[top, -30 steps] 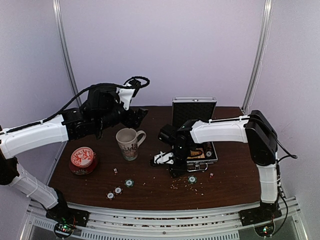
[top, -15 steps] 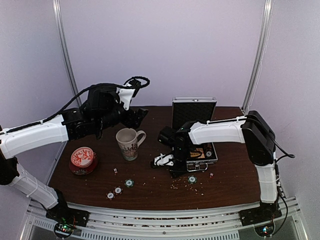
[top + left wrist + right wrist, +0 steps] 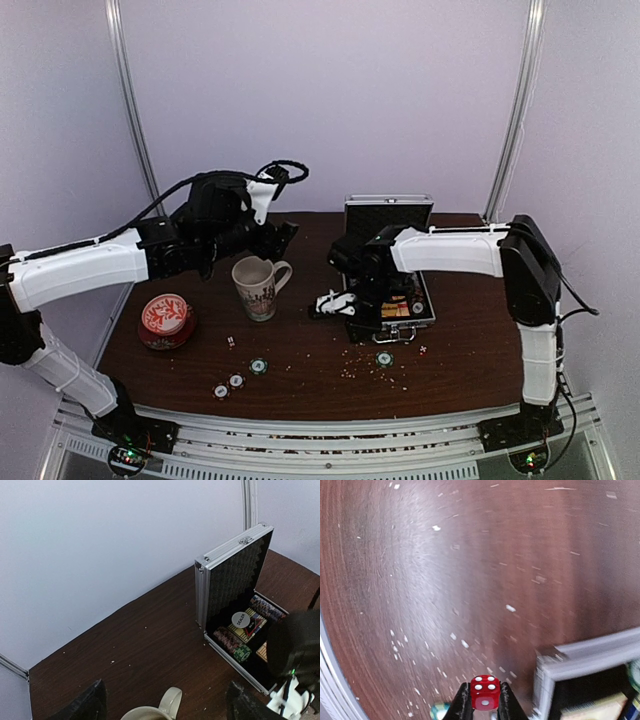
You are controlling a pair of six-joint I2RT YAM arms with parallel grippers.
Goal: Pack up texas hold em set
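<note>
The silver briefcase (image 3: 389, 215) stands open at the back right of the table, lid upright. Its black-lined base (image 3: 260, 677) holds rows of poker chips (image 3: 227, 637), the card box (image 3: 250, 628) and the white dealer button (image 3: 241, 619). My right gripper (image 3: 485, 700) is shut on a small red die (image 3: 485, 692), above the table by the case's near-left corner (image 3: 580, 660). From above, the right gripper (image 3: 358, 330) sits at the case's front-left. Loose chips (image 3: 258, 366) and tiny dice (image 3: 421, 349) lie on the table. My left gripper (image 3: 165, 707) hangs open above the mug, holding nothing.
A white patterned mug (image 3: 258, 287) stands left of centre. A round red-and-white tin (image 3: 165, 318) sits near the left edge. Crumbs are scattered along the front of the brown table (image 3: 300, 350). A green chip (image 3: 439, 711) lies under the right gripper.
My right gripper has closed on the red die and lifted slightly. The left arm has shifted slightly right, still open.
</note>
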